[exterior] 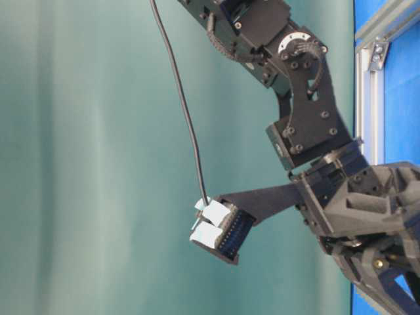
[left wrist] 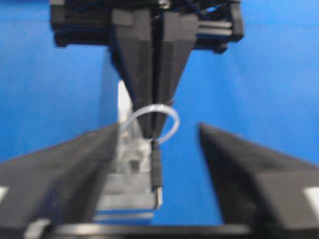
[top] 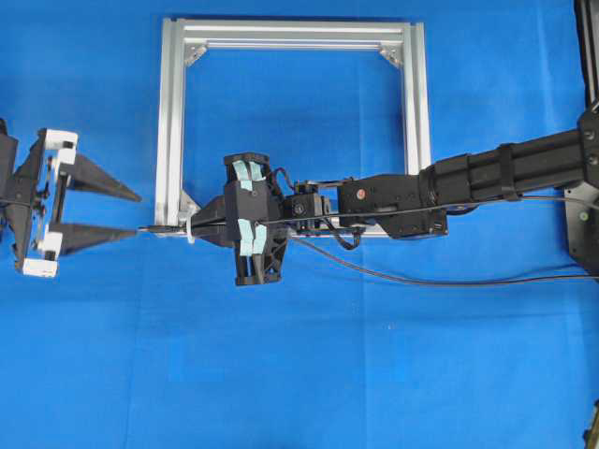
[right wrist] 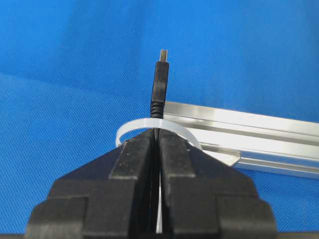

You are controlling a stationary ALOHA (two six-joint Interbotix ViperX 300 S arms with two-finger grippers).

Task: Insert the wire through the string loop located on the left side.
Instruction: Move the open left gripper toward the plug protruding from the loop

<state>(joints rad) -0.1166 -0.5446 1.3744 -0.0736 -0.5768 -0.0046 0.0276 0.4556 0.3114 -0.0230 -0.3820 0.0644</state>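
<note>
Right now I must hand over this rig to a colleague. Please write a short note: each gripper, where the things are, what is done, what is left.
Right gripper: shut on the wire, just behind the plug, at the lower left corner of the aluminium frame.
Left gripper: open, holding nothing, facing the plug from the left.
String loop: upright on the frame bar. In both wrist views the plug and its metal tip have passed through it.
Done: the plug is threaded through the loop.
Left: probably the left gripper closes on the plug, the right releases, then the wire is pulled further through.
</note>
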